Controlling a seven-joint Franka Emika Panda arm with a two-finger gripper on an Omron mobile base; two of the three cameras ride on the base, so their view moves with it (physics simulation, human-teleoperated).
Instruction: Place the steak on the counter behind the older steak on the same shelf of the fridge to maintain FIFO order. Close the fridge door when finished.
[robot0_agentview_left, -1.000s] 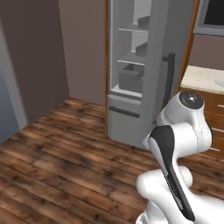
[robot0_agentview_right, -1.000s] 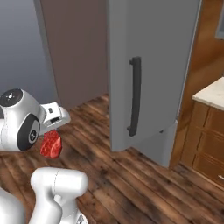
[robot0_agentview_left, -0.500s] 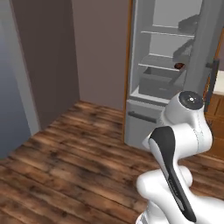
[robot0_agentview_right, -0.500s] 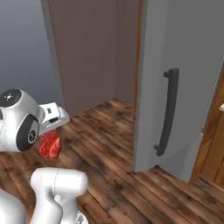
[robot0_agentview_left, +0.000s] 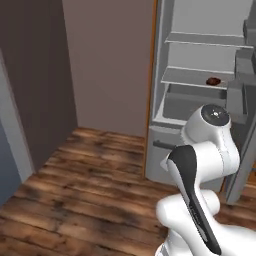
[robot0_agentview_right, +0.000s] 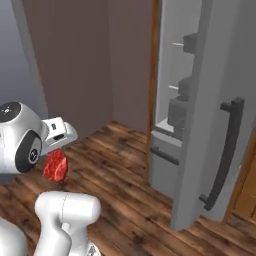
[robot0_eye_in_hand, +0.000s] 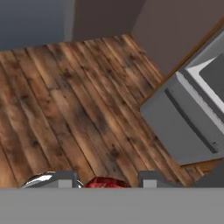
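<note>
Carrying item: steak (robot0_agentview_right: 54, 165), pinched in gripper (robot0_agentview_right: 56, 159) beside the arm over wood floor (robot0_agentview_right: 120, 165); approach open fridge (robot0_agentview_left: 200, 107) squarely, placing behind older steak (robot0_agentview_left: 213, 80) (same shelf).

The floor (robot0_agentview_left: 85, 180) is dark brown wood plank with visible grain and knots; the boards run diagonally across both base views and the hand view. A plain mauve-brown wall (robot0_agentview_left: 107, 65) stands behind the floor and meets a darker brown wall (robot0_agentview_left: 32, 75) at an inside corner on the left of the left base view. A pale blue-grey panel (robot0_agentview_left: 7, 150) occupies the far left edge of that view. A narrow brown wooden strip (robot0_agentview_right: 155, 60) runs vertically between the wall and the appliance. Lighting is even and diffuse, with soft shading on the floor.
</note>
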